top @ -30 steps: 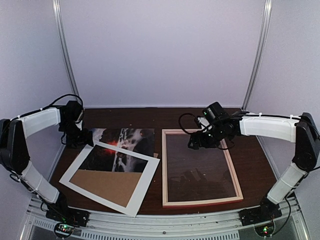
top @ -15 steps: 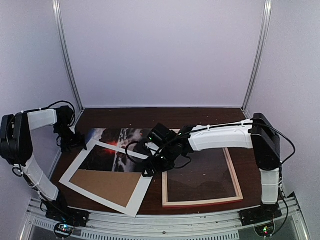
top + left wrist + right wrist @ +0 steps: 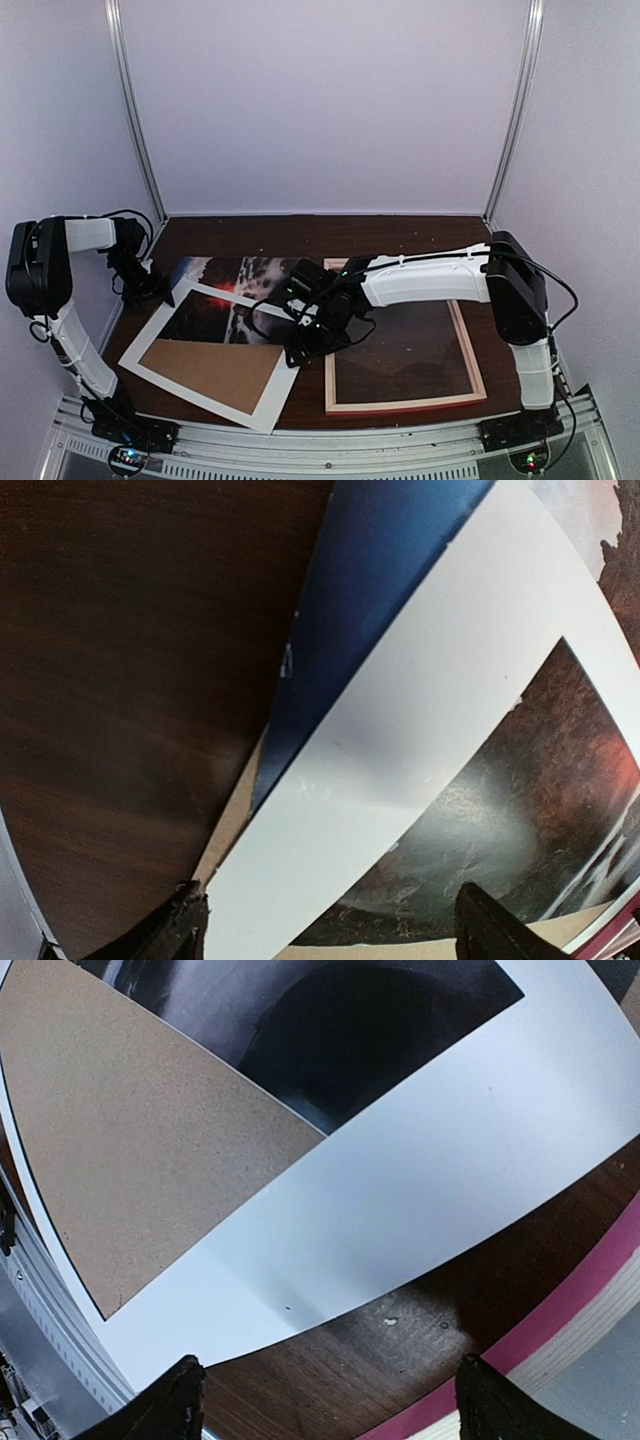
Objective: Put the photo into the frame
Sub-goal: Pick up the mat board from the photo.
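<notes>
Both left claw [image 3: 325,930] and right claw [image 3: 325,1400] gape empty, photo [image 3: 250,272] mostly under white mat [image 3: 190,391], frame [image 3: 400,402] partly covered

Quick sweep across all three views: no word, number, label or logo comes up readable anywhere. The one candidate is on the photo [image 3: 370,590], where a tiny pale mark [image 3: 287,660] sits at its blue edge in the left wrist view. It's too small to tell whether it's lettering at all.
</notes>
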Robot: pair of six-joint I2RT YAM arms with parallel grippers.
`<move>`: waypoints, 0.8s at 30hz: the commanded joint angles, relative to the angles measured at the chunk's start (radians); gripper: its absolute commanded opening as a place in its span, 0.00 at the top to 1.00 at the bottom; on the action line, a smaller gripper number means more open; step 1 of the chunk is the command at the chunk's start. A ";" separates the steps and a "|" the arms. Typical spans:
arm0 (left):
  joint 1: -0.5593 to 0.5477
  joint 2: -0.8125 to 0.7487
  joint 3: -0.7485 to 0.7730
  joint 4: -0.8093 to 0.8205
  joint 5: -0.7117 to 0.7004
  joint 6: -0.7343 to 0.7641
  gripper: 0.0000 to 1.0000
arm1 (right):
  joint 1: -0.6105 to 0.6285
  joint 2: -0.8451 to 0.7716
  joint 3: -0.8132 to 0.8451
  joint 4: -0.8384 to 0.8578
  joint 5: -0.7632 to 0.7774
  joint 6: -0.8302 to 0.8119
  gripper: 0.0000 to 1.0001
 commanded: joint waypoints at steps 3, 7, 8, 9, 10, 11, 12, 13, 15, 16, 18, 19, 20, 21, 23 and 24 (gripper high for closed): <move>0.007 0.039 0.028 -0.029 0.050 0.051 0.15 | -0.006 0.048 0.052 -0.055 0.061 0.028 0.13; 0.007 0.045 0.026 -0.032 0.042 0.062 0.15 | -0.006 0.066 0.060 -0.041 0.066 0.043 0.12; 0.007 0.046 0.024 -0.033 0.034 0.064 0.15 | -0.006 0.073 0.062 -0.038 0.066 0.047 0.12; 0.008 0.046 0.022 -0.036 0.025 0.066 0.15 | -0.006 0.078 0.068 -0.038 0.068 0.051 0.12; 0.007 0.045 0.020 -0.039 0.022 0.067 0.15 | -0.006 0.085 0.074 -0.040 0.071 0.053 0.12; 0.006 0.043 0.017 -0.039 0.022 0.068 0.15 | -0.006 0.092 0.079 -0.042 0.076 0.057 0.11; 0.007 0.041 0.012 -0.038 0.024 0.068 0.15 | -0.006 0.098 0.083 -0.042 0.087 0.059 0.11; 0.007 0.038 0.007 -0.038 0.029 0.068 0.15 | -0.007 0.104 0.089 -0.046 0.097 0.062 0.11; 0.007 0.030 -0.003 -0.038 0.038 0.069 0.15 | -0.007 0.113 0.097 -0.055 0.130 0.067 0.11; 0.007 0.027 -0.006 -0.038 0.043 0.066 0.16 | -0.008 0.115 0.097 -0.056 0.144 0.071 0.11; 0.007 0.020 -0.015 -0.034 0.060 0.065 0.17 | -0.012 0.118 0.091 -0.044 0.150 0.085 0.11; 0.007 0.017 -0.020 -0.034 0.073 0.064 0.18 | -0.013 0.117 0.085 -0.031 0.148 0.093 0.11; 0.007 0.015 -0.025 -0.030 0.088 0.064 0.19 | -0.015 0.115 0.080 -0.017 0.147 0.102 0.11; 0.007 0.010 -0.031 -0.024 0.100 0.062 0.20 | -0.017 0.115 0.076 -0.005 0.144 0.109 0.11; 0.006 0.005 -0.046 -0.012 0.128 0.052 0.23 | -0.022 0.112 0.069 0.022 0.137 0.125 0.12; 0.005 0.004 -0.051 -0.009 0.141 0.049 0.24 | -0.025 0.109 0.063 0.040 0.134 0.135 0.12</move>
